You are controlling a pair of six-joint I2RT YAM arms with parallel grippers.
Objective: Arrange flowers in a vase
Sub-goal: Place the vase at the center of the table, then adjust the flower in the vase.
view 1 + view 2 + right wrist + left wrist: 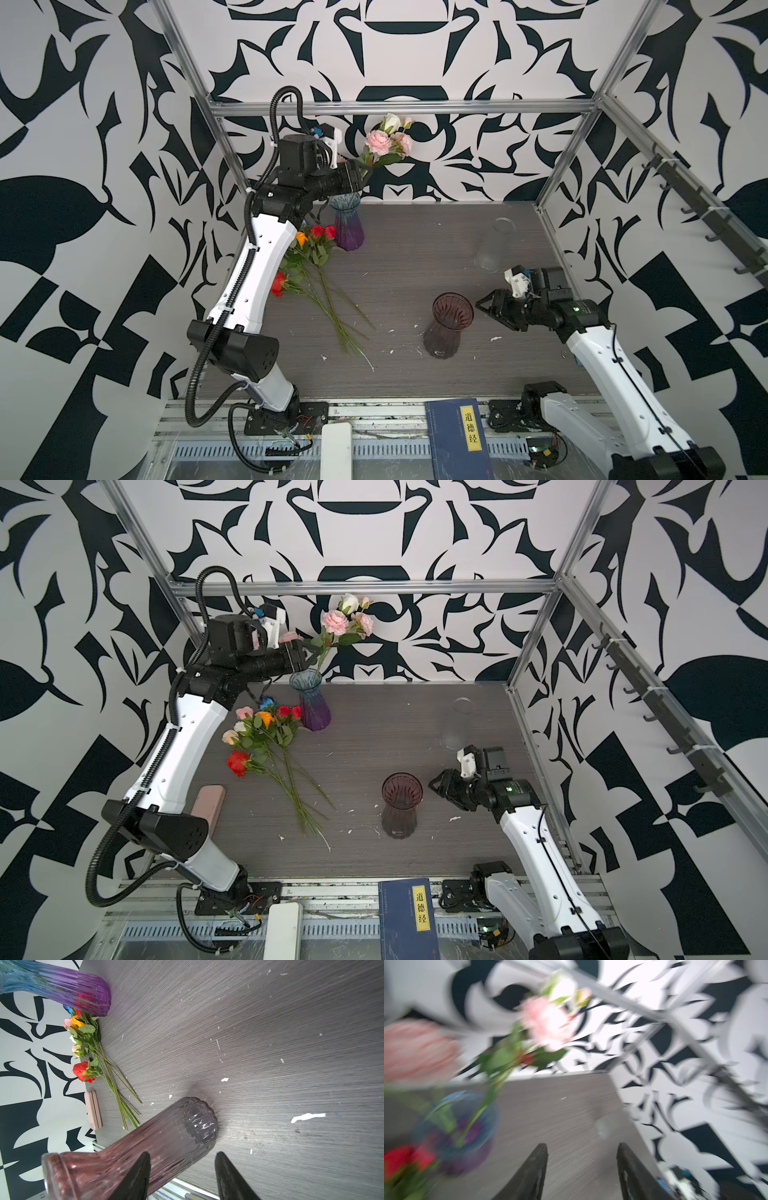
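A blue-to-purple glass vase (348,226) (313,706) stands at the table's back left. It holds pink ruffled flowers (379,141) (336,622) and a white rose (391,122). My left gripper (358,172) (311,654) is moving well above the vase's rim, level with the flower heads. In the blurred left wrist view it (582,1147) is open and empty, with the vase (454,1126) off to one side. Loose flowers (316,257) (266,737) (89,1047) lie on the table. My right gripper (484,305) (436,783) (182,1155) is open beside a maroon vase (449,326) (145,1142).
A clear glass vase (494,245) (457,725) stands at the back right. A pink block (210,808) (92,1109) lies by the left edge. A blue book (457,440) and a white box (336,451) sit on the front rail. Metal frame posts bound the table.
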